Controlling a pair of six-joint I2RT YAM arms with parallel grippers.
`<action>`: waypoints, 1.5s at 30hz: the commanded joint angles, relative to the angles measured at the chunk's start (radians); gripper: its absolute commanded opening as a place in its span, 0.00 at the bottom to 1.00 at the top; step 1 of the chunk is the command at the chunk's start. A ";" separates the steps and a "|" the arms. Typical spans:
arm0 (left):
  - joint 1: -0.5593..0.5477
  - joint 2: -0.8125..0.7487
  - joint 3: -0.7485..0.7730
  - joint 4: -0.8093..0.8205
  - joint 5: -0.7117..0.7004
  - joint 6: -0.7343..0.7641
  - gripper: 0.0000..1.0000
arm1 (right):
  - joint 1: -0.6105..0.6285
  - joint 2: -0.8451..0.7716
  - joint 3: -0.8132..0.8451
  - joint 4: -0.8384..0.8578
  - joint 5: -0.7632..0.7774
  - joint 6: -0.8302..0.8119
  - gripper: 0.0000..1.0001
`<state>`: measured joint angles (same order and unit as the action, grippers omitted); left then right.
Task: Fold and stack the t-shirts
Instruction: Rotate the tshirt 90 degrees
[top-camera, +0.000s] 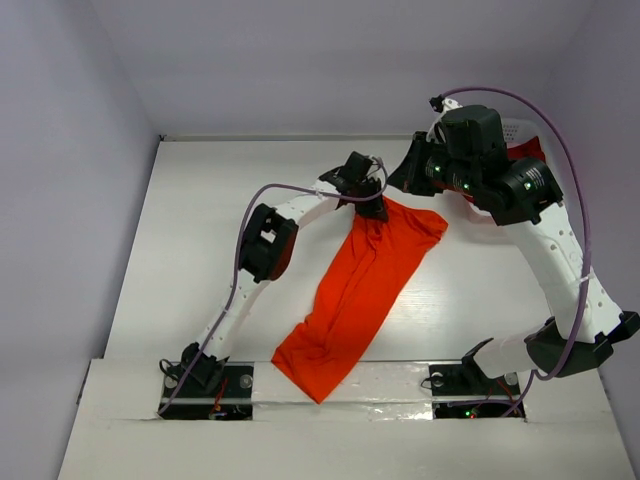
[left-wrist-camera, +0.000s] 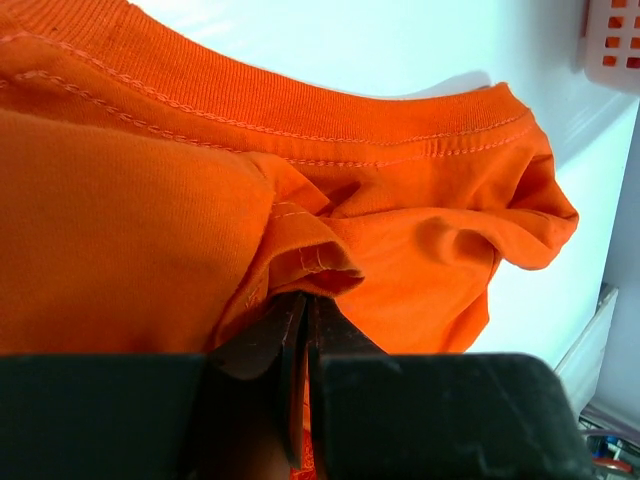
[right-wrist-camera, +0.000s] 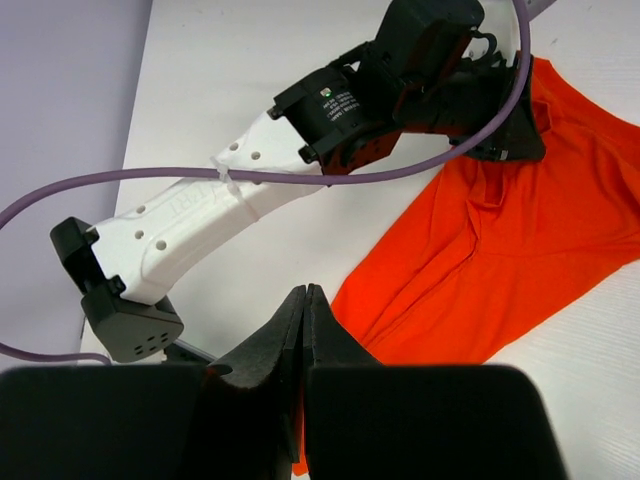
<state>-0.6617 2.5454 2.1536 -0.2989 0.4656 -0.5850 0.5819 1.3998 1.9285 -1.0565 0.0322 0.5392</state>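
L gripper (left-wrist-camera: 303, 298) is clamped on a bunched fold of the orange t-shirt (top-camera: 350, 290), just below the collar (left-wrist-camera: 300, 120). From there the shirt's long axis runs diag. back to the near edge of the table (top-camera: 200, 250), btw the arm bases. R gripper (right-wrist-camera: 305, 292) is pinched together, apparently empty, above the shirt's far R corner, so it's the nearer arm for that corner.

white table (top-camera: 200, 230), pale lilac walls (top-camera: 60, 150), even light

Ahead of my left gripper (left-wrist-camera: 305, 300) the basket (left-wrist-camera: 612, 50) is cropped; my right arm (top-camera: 485, 165) hides part of the dark red shirt (top-camera: 528, 150).
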 joint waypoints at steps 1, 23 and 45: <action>0.020 0.029 0.035 -0.031 -0.050 -0.001 0.00 | -0.005 -0.030 -0.008 0.009 -0.006 0.011 0.00; 0.321 0.059 0.002 -0.006 -0.027 -0.156 0.00 | -0.005 0.007 -0.034 0.033 -0.054 0.024 0.00; 0.441 0.033 -0.023 0.041 0.042 -0.208 0.00 | -0.005 0.021 -0.077 0.082 -0.087 0.038 0.00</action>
<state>-0.2272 2.5649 2.1204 -0.2195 0.5434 -0.8162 0.5819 1.4220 1.8606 -1.0367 -0.0414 0.5732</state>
